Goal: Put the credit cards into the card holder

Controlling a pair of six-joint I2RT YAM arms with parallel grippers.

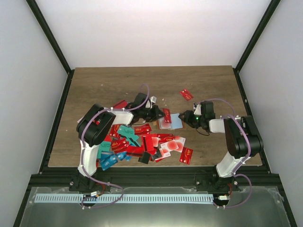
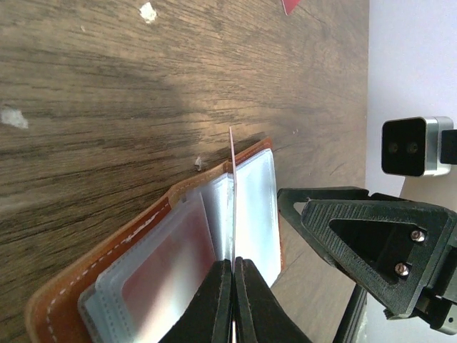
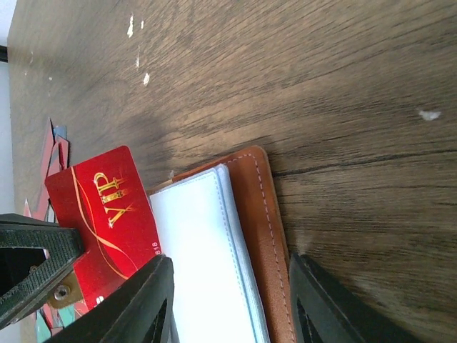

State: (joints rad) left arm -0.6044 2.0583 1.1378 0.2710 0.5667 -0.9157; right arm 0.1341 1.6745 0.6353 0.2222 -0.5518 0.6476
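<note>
Brown card holder (image 3: pixel 260 214), one; left hand (image 2: pixel 233 266) pinches one red card (image 3: pixel 107 214).

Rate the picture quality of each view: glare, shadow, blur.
Top external: back wall blown out, table evenly lit. Left wrist: glare whitens the clear sleeves of the card holder; left pincer soft up close. Right wrist: holder's pale inside washed white; a shadow darkens the wood by the red card.

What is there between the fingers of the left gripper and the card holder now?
A red VIP card, pinched in the left gripper, stands edge-on over the open card holder. The left wrist view shows this.
</note>
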